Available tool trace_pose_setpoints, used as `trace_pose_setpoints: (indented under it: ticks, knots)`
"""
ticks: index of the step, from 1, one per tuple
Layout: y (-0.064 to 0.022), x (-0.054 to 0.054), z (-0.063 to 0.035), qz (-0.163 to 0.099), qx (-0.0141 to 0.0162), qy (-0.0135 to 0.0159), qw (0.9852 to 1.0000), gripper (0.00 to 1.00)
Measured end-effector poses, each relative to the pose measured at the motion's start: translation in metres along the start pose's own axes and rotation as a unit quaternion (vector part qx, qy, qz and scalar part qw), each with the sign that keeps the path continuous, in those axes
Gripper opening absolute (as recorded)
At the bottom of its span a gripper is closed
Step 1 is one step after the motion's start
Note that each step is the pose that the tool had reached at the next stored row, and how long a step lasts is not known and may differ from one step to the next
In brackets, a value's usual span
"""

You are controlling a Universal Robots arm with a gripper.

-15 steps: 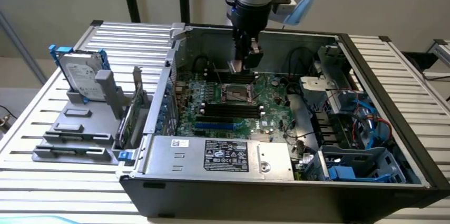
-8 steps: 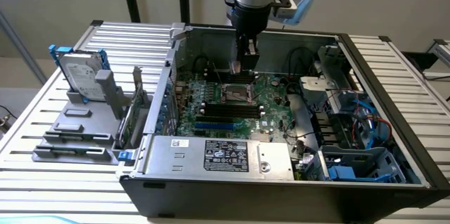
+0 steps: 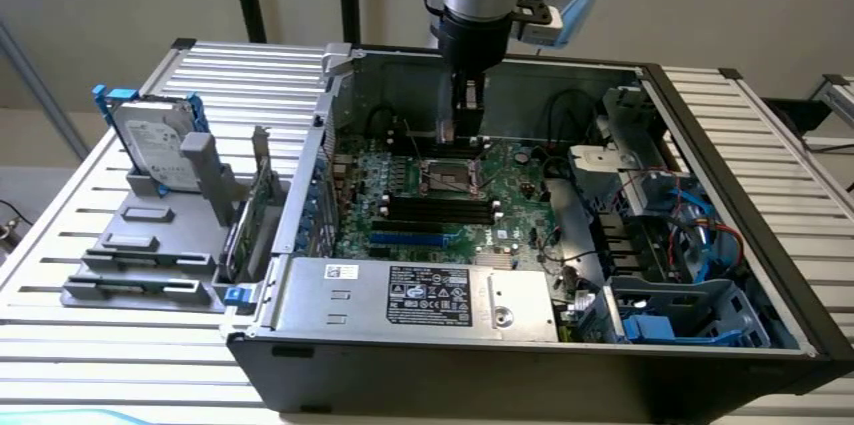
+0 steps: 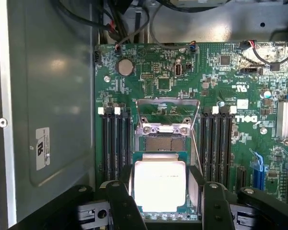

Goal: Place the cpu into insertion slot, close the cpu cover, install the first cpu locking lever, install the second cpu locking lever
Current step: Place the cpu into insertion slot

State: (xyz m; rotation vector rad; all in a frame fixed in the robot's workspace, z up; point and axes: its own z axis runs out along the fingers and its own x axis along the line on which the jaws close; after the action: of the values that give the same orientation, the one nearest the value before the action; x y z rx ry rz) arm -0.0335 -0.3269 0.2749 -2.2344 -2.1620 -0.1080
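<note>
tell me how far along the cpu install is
Nothing is finished yet. The fingers hold the cpu, not yet in the insertion slot, which is empty. The cpu cover stands open. Left: seating the cpu, closing the cover, both levers.

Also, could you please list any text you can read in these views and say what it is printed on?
"DELL": white logo on the green circuit board.
Sticker on the case wall: too blurred to read.
Label on the grey box: too small.
Hard drive label: too small.
cpu between the fingers: glare, nothing legible.
</note>
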Motion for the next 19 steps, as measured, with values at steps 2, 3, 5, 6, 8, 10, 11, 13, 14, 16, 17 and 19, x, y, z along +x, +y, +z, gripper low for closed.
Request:
trace_pose_setpoints:
  ticks: [2,3,5,6,8,10,11,13,14,16,17,19]
  knots:
    - [-0.0017,0.000,0.0034,0.000,-0.0013,0.0000,1.0000,0.55]
    - [-0.0024,0.000,0.0052,0.000,-0.0023,0.0001,1.0000,0.55]
    - [-0.0031,-0.001,0.0088,0.000,-0.0040,0.0001,1.0000,0.55]
    - [-0.0031,-0.001,0.0105,-0.001,-0.0046,0.0001,1.0000,0.55]
    - [-0.0032,-0.001,0.0143,-0.001,-0.0054,0.0002,1.0000,0.55]
    - [-0.0033,-0.001,0.0178,-0.001,-0.0056,0.0002,1.0000,0.55]
    - [-0.0034,-0.002,0.0196,-0.002,-0.0056,0.0002,1.0000,0.55]
    - [-0.0035,-0.002,0.0233,-0.003,-0.0055,0.0003,1.0000,0.55]
    - [-0.0035,-0.002,0.0250,-0.004,-0.0054,0.0003,1.0000,0.55]
    - [-0.0036,-0.002,0.0285,-0.007,-0.0052,0.0004,1.0000,0.55]
    - [-0.0037,-0.002,0.0302,-0.009,-0.0051,0.0004,0.9999,0.55]
    - [-0.0037,-0.003,0.0332,-0.012,-0.0049,0.0006,0.9999,0.55]
